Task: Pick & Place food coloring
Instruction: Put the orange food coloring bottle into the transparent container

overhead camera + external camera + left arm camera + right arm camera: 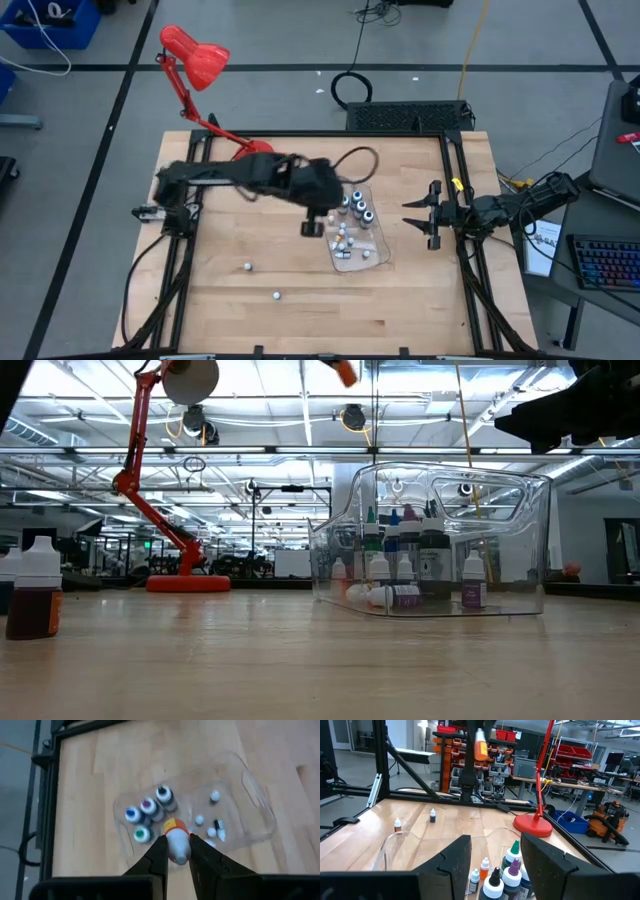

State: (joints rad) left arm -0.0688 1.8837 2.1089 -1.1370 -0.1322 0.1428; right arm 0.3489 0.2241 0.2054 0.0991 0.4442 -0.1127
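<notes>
A clear plastic tray (358,240) lies at the table's middle. In it stand bigger food coloring bottles with blue, purple, green and black tops (145,815), and a few tiny ones (215,796) lie beside them. My left gripper (313,224) hangs above the tray's left edge, shut on a tiny orange bottle (176,837). Two more tiny bottles (247,266) (277,295) stand on the bare wood nearer the front. My right gripper (420,215) waits open at the table's right edge, with nothing between its fingers. My left gripper pinches the tiny bottle's whitish cap end (179,849) between its two fingers. The fingers slant down from the table's left side. The orange body (174,825) sticks out past the fingertips, and the bottle is lifted clear, high above the tray.
A red desk lamp (195,55) stands on its base (255,150) at the table's far left. Black frame rails (460,200) run along the table's edges. Bare wood lies in front of the tray.
</notes>
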